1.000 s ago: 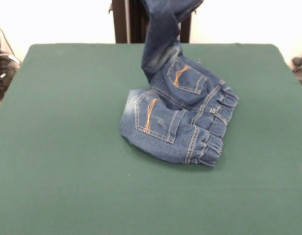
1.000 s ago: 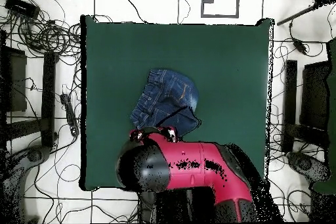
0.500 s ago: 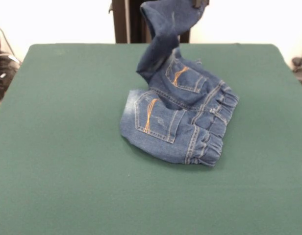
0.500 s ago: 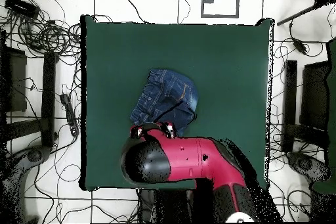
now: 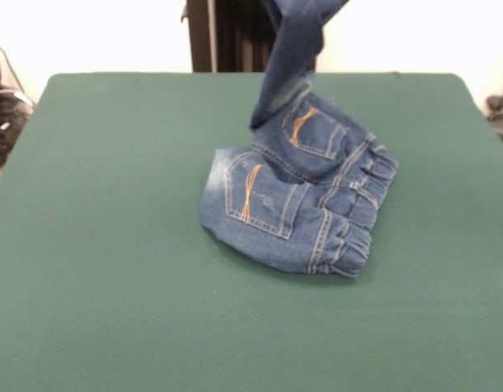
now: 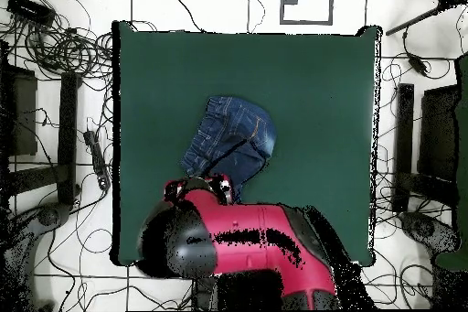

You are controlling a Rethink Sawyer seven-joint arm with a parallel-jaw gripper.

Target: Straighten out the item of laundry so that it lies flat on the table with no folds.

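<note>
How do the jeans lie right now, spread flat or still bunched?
Bunched, not flat. The jeans sit folded at the waistband on the table, with one leg lifted up out of the front view.

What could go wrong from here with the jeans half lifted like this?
1. One leg of the jeans rises out of the front view's top edge while the waistband end rests bunched on the table; a further pull could drag the whole pile instead of unfolding it.
2. The grip itself is out of sight in both views, under the arm overhead, so a slipping hold would go unnoticed.
</note>
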